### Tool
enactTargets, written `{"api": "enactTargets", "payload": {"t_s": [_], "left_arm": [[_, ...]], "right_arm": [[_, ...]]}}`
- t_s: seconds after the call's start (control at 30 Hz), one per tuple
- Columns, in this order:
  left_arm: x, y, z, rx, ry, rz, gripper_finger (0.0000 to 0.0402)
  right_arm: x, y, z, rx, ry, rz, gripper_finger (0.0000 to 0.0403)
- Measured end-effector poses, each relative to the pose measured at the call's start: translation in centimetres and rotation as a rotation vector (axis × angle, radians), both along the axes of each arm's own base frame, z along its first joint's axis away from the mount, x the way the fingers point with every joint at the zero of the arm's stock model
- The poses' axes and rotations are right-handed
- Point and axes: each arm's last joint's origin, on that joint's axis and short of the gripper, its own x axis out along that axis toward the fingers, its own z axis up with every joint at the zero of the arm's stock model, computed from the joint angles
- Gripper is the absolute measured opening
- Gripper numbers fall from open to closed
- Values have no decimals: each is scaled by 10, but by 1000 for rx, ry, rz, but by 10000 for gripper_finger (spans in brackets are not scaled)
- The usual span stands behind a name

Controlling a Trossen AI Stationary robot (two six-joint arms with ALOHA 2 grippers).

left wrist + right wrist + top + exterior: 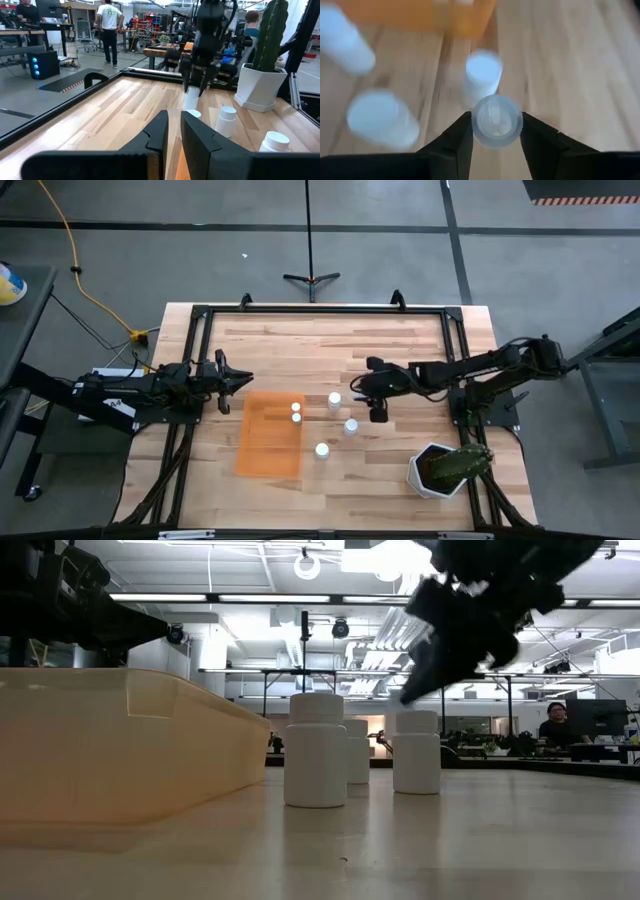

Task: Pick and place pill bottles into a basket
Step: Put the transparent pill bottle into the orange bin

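Observation:
The orange basket [268,442] lies on the table at left of centre, with two pill bottles [296,413] inside by its right wall. Three more bottles stand on the wood to its right [334,400] [351,426] [322,450]; they also show in the low view [316,750]. My right gripper [378,412] hangs over the table right of these bottles, shut on another bottle [496,121]. My left gripper [238,380] waits at the basket's far left corner, its fingers [162,132] a narrow gap apart and empty. My right gripper pinches the pill bottle's white cap [496,121] between its two fingers, one on each side. The fingers come from above, pointing down. The bottle hangs tilted under them, its cap toward the wrist camera. Its bottom is off the table.
A white pot with a green cactus [445,468] stands at the near right of the table, close to the right arm. A black frame [320,308] runs along the table's edges. People stand in the room beyond the table [109,25].

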Motion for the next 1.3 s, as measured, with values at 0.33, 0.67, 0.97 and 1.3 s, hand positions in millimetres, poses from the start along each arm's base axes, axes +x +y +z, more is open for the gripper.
{"api": "enactTargets", "payload": {"t_s": [0.33, 0.67, 0.97, 1.3], "left_arm": [[0, 0, 0, 0, 0, -2, 88], [0, 0, 0, 0, 0, -3, 88], [0, 0, 0, 0, 1, -3, 88], [0, 0, 0, 0, 0, -2, 88]], "right_arm": [[36, 2, 59, -9, -296, 98, 129], [108, 39, 53, -35, -303, 265, 126], [155, 69, 25, 49, -173, 421, 130], [165, 74, -6, 96, -106, 448, 136]]}}
